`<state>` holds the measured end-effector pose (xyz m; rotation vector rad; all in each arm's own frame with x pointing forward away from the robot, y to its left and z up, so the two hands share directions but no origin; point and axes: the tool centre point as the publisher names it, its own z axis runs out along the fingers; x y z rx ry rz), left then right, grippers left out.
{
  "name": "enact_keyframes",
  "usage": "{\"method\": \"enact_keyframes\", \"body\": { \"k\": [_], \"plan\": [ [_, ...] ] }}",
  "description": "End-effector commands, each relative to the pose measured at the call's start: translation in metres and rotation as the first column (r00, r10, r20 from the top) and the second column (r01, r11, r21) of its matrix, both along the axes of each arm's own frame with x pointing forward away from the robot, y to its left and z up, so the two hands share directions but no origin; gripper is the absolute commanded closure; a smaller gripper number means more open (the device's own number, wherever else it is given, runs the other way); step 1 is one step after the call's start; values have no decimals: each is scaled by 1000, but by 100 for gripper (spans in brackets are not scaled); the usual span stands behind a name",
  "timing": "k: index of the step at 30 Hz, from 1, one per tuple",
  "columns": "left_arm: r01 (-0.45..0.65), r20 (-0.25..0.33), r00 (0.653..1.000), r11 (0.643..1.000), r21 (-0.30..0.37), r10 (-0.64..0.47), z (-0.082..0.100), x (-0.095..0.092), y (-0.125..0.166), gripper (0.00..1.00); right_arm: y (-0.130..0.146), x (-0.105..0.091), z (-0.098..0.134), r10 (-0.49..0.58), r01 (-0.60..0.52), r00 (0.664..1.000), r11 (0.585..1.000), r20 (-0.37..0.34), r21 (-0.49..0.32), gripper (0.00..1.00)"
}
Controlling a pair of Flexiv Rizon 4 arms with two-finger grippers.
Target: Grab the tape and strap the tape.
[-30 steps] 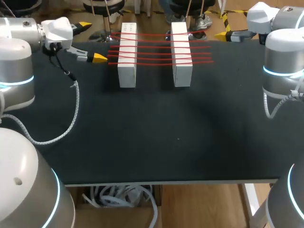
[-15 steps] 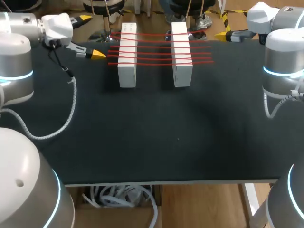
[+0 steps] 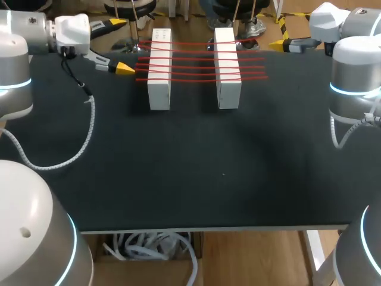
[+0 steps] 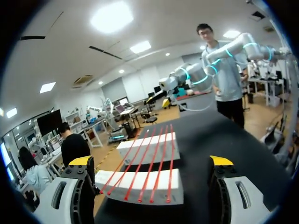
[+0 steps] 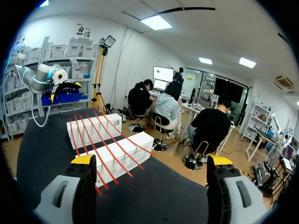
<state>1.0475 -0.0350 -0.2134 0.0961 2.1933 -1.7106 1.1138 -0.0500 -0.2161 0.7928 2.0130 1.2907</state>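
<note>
There, on the black table, two white blocks lay side by side, long axes running away from the robot; faint print on the left one was too small to read. Red tape stretched in strands crosswise over both, left to right. The left gripper, fingers spread and empty, sat just beside the strands' left ends; the right gripper, likewise spread, was well apart.

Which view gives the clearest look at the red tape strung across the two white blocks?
Head view: the red tape shows every strand end to end, from above, over both white blocks. Both wrist views see it low from one end, foreshortened, with the strands fanned out.
</note>
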Motion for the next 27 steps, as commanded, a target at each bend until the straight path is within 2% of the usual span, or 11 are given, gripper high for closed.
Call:
{"method": "enact_keyframes", "body": {
  "k": [1, 10, 19, 20, 21, 22, 23, 27],
  "plan": [
    [123, -27, 992, 992, -33, -124, -16, 12, -2, 0, 0, 0, 0, 0, 0, 1000, 1000, 0, 0, 0],
    [149, -93, 983, 985, -82, -156, -30, -9, -12, 0, 0, 0, 0, 0, 0, 1000, 1000, 0, 0, 0],
    [120, -101, 986, 988, -94, -130, -38, -25, -26, 1, 0, 0, 0, 0, 0, 1000, 1000, 0, 0, 0],
    [120, -101, 986, 988, -94, -129, -40, -27, -28, 7, 0, 0, 0, 0, 0, 1000, 1000, 0, 0, 0],
    [120, -101, 986, 988, -95, -129, -41, -28, -29, 23, 0, 0, 0, 0, 0, 1000, 1000, 0, 0, 0],
    [121, -105, 986, 988, -97, -131, -42, -28, -30, 48, 0, 0, 0, 0, 0, 1000, 1000, 0, 0, 0],
    [122, -106, 985, 988, -99, -132, -43, -29, -31, 52, 0, 0, 0, 0, 0, 1000, 1000, 0, 0, 0],
    [124, -113, 984, 987, -103, -135, -50, -33, -33, 56, 0, 0, 0, 0, 0, 1000, 1000, 0, 0, 0]
  ]
}}
